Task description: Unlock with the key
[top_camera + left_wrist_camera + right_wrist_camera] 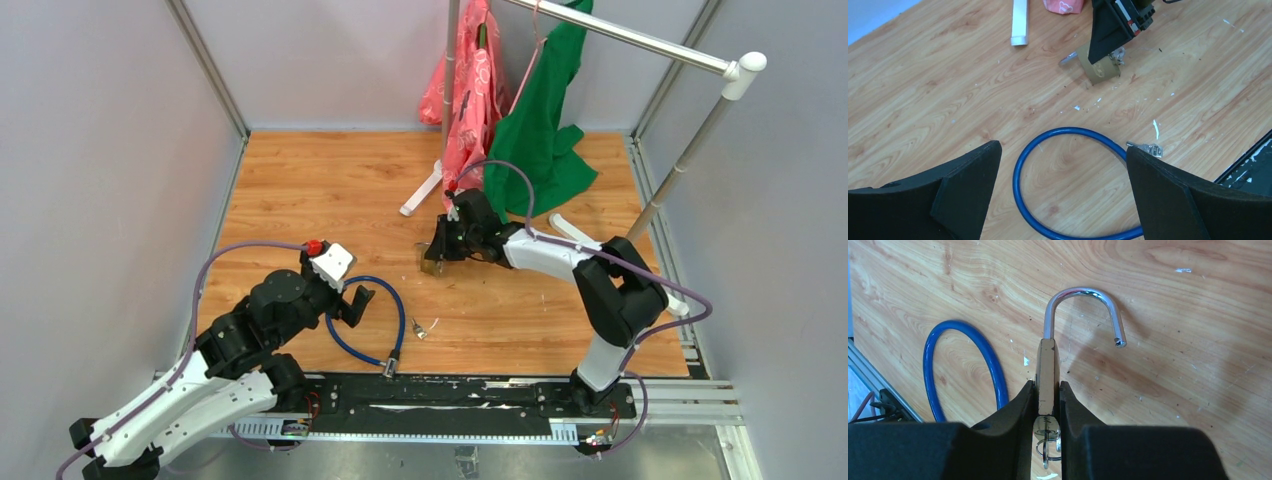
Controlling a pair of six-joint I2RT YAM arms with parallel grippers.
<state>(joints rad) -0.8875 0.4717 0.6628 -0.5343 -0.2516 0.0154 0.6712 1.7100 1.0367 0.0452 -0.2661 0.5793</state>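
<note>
Brass padlock mid-table, pinched flat-side by right gripper; shackle already swung free, key in base. Rigid, dense, slick metal: best held by body. Left gripper spread wide over blue cable lock.

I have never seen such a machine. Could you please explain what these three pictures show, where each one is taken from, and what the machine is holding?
These are two robot arms fixed at the near edge of a wooden table. The wide picture comes from a camera above and behind them. The other two come from small cameras on each wrist, so the black shapes at the bottom are that arm's own fingers.

The right gripper is shut on a brass padlock. Its silver shackle has swung open, and a key ring hangs below the padlock's body.

The left gripper is open and holds nothing. Below it lies a blue cable lock, with a second set of keys beside it. Clothes hang on a rack at the back.
</note>
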